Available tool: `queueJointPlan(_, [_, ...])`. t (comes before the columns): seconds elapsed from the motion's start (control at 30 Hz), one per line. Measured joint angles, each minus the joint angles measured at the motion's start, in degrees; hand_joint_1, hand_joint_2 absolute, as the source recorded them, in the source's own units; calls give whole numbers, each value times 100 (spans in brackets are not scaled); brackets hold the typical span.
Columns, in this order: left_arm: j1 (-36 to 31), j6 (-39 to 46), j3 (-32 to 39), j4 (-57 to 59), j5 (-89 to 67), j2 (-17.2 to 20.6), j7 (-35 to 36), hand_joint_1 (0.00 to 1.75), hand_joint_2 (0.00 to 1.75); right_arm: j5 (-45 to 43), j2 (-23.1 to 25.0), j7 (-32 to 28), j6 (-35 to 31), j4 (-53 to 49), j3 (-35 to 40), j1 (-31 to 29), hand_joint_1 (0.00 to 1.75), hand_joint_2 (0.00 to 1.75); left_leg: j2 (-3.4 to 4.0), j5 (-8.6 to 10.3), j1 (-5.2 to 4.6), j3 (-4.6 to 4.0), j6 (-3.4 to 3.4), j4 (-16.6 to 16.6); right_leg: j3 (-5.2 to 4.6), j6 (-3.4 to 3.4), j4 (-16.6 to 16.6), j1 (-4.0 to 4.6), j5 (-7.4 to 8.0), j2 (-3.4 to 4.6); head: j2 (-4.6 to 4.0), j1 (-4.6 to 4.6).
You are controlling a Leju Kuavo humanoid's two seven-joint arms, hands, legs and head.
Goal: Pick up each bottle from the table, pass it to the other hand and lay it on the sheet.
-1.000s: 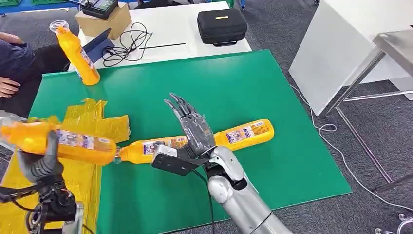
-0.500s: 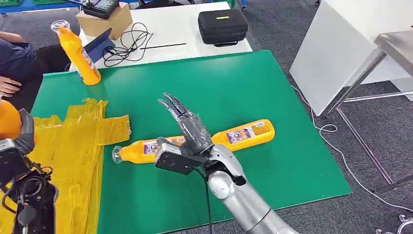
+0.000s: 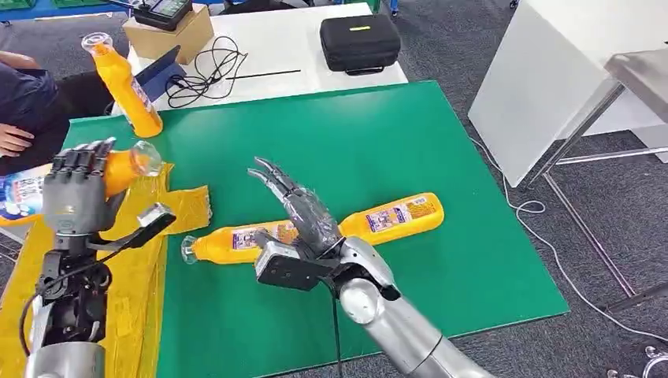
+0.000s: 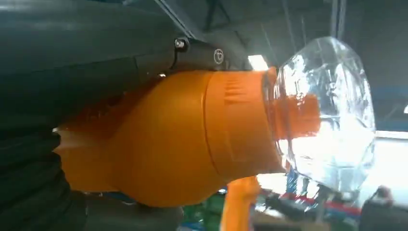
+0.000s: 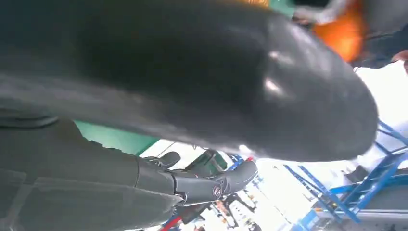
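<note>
Head view: left hand (image 3: 75,193) grips an orange bottle (image 3: 118,167) raised over the yellow sheet (image 3: 126,260), so the laying-down step looks in hand (next: lower, tip flat, release). Right hand (image 3: 303,213) is spread, holding nothing, above two bottles lying on the green table (image 3: 378,134); a third stands at the far corner.

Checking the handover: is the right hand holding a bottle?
No, the right hand hovers open above the two bottles lying on the green mat; the left hand grips one.

Orange bottle (image 4: 163,139) in left hand (image 4: 62,82) — clear cap (image 4: 327,110)
</note>
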Motion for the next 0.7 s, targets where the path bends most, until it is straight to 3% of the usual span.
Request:
queueJointPlan(0.17, [-138, 11, -371, 528, -534, 71, 1173, 175, 175, -20, -155, -7, -2, -176, 115, 134, 0, 0, 0, -1, 1, -4, -1, 0, -5, -1, 0, 0, -2, 1, 0, 0])
queueJointPlan(0.37, [-269, 13, -1720, 1320, -598, 404, 2612, 175, 175, -63, -269, 13, -7, -341, 162, 275, 0, 0, 2, -1, 0, -4, -1, -1, -4, -1, 0, 0, -1, 1, 0, 0])
queueJointPlan(0.47, [-295, 17, -2280, 1548, -600, 549, 2742, 175, 175, -66, -325, 22, -11, -400, 173, 319, 0, 0, 3, -1, 0, -4, -1, 0, -4, -1, 0, 0, -1, 1, 0, 0])
queueJointPlan(0.7, [-347, 20, -2719, 1784, -600, 684, 2768, 175, 175, -68, -382, 26, -13, -461, 177, 356, 0, 0, 2, -1, 1, -5, -1, 0, -4, -1, 0, 0, -1, 1, 0, 0])
